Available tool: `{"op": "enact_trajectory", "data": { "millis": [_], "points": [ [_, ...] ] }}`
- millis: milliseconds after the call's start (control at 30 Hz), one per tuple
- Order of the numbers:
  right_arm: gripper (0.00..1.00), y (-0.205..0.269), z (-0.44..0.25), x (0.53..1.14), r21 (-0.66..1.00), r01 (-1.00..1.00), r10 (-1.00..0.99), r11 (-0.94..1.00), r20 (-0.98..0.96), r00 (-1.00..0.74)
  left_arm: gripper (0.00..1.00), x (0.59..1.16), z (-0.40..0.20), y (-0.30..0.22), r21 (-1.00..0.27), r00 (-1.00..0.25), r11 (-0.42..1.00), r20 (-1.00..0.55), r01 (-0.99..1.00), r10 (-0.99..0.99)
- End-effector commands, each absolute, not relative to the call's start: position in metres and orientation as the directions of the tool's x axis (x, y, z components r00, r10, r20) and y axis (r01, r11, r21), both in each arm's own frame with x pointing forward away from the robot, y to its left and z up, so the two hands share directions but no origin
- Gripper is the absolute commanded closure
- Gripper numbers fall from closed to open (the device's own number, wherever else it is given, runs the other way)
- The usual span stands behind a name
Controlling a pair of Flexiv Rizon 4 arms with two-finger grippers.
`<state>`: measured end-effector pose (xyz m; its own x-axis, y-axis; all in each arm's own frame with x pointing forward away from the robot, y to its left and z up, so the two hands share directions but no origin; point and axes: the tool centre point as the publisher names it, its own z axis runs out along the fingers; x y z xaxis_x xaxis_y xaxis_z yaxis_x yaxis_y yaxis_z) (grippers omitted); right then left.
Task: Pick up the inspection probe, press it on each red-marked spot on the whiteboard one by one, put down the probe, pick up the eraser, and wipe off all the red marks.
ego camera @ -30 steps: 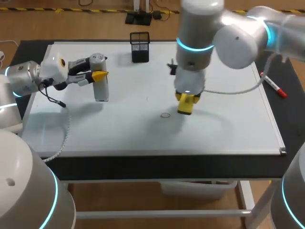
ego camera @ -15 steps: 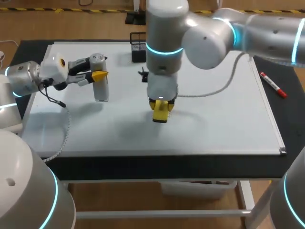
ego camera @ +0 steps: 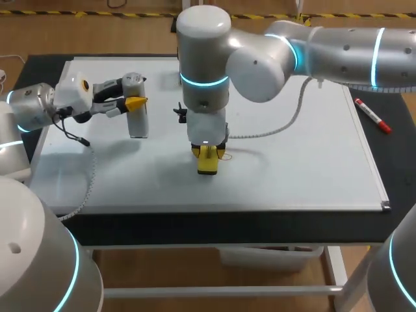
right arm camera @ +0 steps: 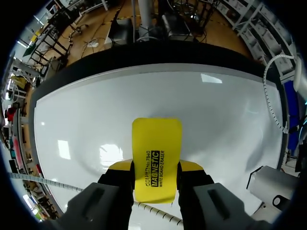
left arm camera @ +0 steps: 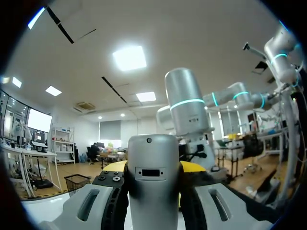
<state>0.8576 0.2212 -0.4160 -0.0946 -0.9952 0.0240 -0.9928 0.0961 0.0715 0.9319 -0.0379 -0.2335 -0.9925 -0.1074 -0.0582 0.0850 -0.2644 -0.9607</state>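
The whiteboard (ego camera: 305, 162) covers most of the worktop (ego camera: 396, 175). Near its front middle, the right hand (ego camera: 207, 155) clamps the yellow eraser (ego camera: 207, 165), which carries black print, with its far end at the board. At the left, the left hand (ego camera: 132, 103) grips the upright grey inspection probe (ego camera: 138, 123). A red marker (ego camera: 372, 116) lies beside the board's right edge.

Yellow eraser (right arm camera: 156, 153), black print; white whiteboard (ego camera: 292, 156); silver-grey probe (left arm camera: 153, 177); white marker (ego camera: 372, 115), red cap.

The clearest lettering stands on the yellow eraser (right arm camera: 157, 143): three lines of black print running lengthwise along its upper face (the middle line boldest), just ahead of the right gripper (right arm camera: 157, 167) clamping it.
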Motion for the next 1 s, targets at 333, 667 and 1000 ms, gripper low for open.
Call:
{"op": "enact_trajectory", "data": {
  "millis": [333,667,1000],
  "points": [
    [1.0,0.204,-0.423,0.86,0.067,-0.994,-0.996,0.091,-0.007,-0.091,1.0,0.932,-0.233,-0.038,-0.96,-0.992,-0.265,-0.06,0.087,-0.109],
    [1.0,0.187,-0.429,0.86,0.065,-0.992,-0.994,0.111,-0.014,-0.112,1.0,0.932,-0.233,-0.038,-0.96,-0.992,-0.265,-0.06,0.087,-0.109],
    [1.0,0.169,-0.43,0.861,0.062,-0.988,-0.99,0.142,-0.014,-0.143,1.0,0.932,-0.233,-0.038,-0.96,-0.992,-0.265,-0.06,0.087,-0.109]
  ]
}}
